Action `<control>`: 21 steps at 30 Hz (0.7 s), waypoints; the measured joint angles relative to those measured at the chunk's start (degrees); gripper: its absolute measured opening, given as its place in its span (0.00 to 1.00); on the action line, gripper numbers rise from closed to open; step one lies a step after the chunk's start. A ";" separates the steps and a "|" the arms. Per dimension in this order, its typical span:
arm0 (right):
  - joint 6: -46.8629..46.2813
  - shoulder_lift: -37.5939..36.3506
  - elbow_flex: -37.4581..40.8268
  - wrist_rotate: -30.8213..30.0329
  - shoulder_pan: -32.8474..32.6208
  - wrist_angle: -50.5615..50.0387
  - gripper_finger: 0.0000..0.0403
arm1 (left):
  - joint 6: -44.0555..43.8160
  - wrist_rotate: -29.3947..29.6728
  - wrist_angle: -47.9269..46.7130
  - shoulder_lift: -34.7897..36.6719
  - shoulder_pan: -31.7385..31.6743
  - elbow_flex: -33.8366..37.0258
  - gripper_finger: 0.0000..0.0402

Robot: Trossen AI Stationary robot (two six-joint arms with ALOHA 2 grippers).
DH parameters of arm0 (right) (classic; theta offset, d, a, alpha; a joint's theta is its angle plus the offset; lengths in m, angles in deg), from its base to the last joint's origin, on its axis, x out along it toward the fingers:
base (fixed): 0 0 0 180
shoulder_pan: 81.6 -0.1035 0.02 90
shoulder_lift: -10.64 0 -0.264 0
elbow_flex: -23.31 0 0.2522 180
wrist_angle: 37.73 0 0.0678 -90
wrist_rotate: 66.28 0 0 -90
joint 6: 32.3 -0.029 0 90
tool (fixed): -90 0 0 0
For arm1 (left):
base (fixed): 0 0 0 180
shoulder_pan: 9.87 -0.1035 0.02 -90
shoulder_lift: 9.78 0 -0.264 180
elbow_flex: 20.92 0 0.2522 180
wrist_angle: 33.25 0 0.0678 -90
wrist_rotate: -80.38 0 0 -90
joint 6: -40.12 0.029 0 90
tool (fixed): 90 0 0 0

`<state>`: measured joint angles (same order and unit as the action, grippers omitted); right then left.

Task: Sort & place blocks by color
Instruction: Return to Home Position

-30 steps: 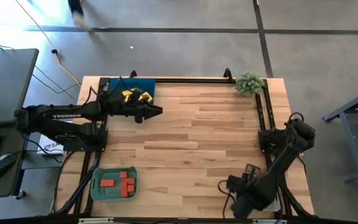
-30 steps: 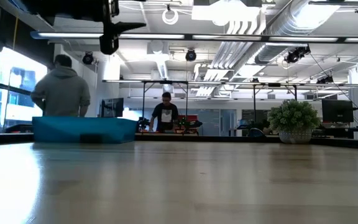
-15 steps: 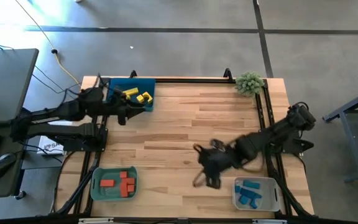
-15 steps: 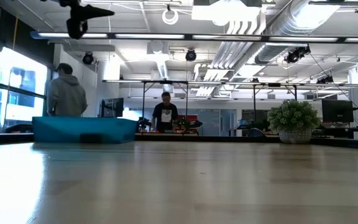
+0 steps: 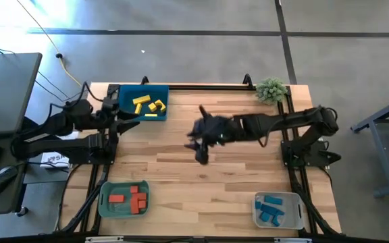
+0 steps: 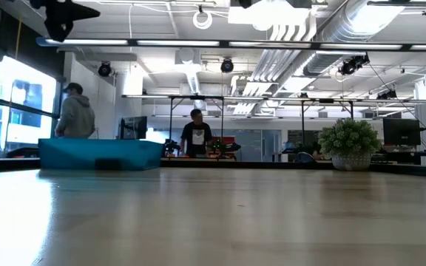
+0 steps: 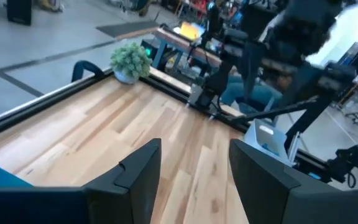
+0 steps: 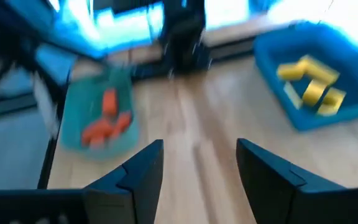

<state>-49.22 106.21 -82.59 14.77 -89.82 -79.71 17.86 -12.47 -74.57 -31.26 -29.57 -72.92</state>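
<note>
Yellow blocks [image 5: 148, 105] lie in the blue tray [image 5: 124, 95] at the far left. Red-orange blocks [image 5: 128, 197] lie in the green tray [image 5: 105, 204] at the near left, and blue blocks [image 5: 271, 208] in the grey tray [image 5: 296, 212] at the near right. My left gripper [image 5: 132, 119] stands open beside the blue tray's near edge, above the table's left side, with nothing between its fingers [image 7: 194, 162]. My right gripper [image 5: 198, 150] hangs open over the middle of the table, also with nothing in it [image 8: 199, 165].
A potted plant [image 5: 271, 90] stands at the far right corner. A black frame [image 5: 208, 86] runs along the table's edges. The bare wood [image 5: 201, 189] between the trays holds no loose block that I can see. People stand in the room behind [image 6: 196, 133].
My left gripper has drawn back from over the blue tray toward the table's left edge, rising a little. My right gripper has swung from above the grey tray at the near right corner up and across to the middle of the table, uncovering that tray.
</note>
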 joint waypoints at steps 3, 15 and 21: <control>0.49 0.00 0.00 0.35 2.91 5.84 0.47 | 0.19 1.08 0.29 4.81 0.00 3.00 0.44; 0.49 -0.07 -2.63 0.53 10.55 13.14 0.47 | 4.90 2.23 1.07 21.18 -0.04 14.57 0.44; 0.49 -0.09 -4.80 0.55 12.95 12.97 0.47 | 7.48 2.35 4.73 21.24 -0.02 18.98 0.44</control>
<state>-48.73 106.12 -87.39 15.31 -76.87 -66.74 25.33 -10.12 -69.84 -10.02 -29.59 -53.94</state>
